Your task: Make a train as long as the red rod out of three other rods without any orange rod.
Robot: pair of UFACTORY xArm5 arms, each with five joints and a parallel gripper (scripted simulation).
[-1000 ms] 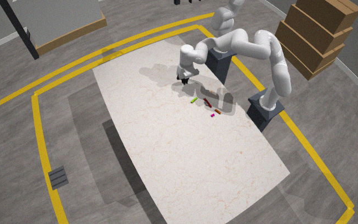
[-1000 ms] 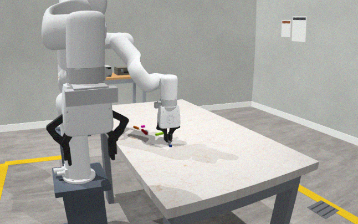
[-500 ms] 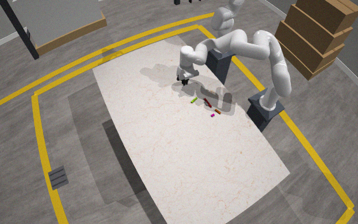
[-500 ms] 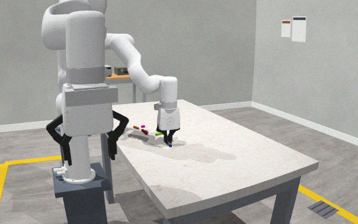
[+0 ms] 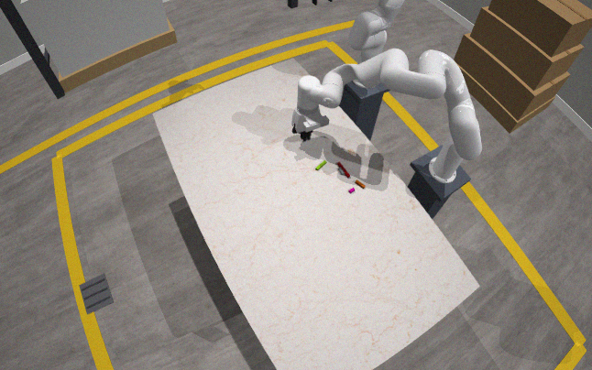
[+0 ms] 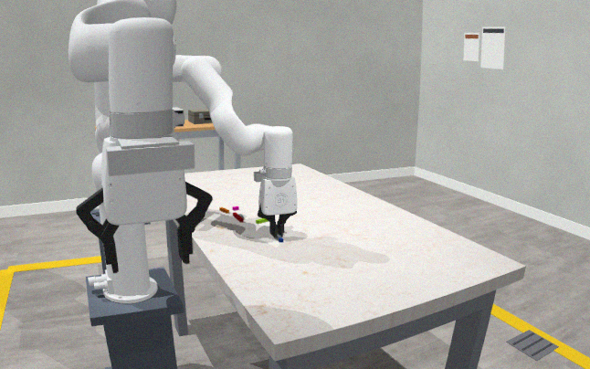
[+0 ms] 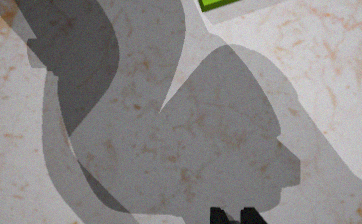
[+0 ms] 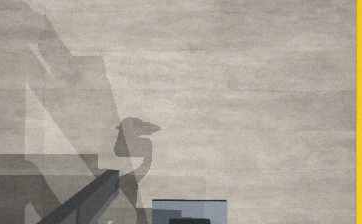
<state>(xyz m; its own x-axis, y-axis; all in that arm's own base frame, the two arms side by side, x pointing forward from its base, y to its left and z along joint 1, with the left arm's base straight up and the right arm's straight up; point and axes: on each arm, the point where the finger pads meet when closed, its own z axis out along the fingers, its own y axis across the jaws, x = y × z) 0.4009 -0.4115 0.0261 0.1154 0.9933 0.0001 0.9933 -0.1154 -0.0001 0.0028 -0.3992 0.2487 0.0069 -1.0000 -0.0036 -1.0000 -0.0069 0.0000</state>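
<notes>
Lime rod (image 7: 222, 4) cut off by the left wrist view's top edge, 1 end out of frame.

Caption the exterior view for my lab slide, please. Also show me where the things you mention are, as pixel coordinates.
Left gripper (image 5: 306, 136) (image 6: 279, 235) (image 7: 233, 215), nearly closed, at a blue rod (image 6: 280, 239); right gripper (image 6: 149, 266) open.

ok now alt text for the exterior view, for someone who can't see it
The left hand grips a small blue rod low over a pale table. Lime, red, orange and magenta rods lie beyond it. The right hand hangs open in the foreground, off the table.
</notes>
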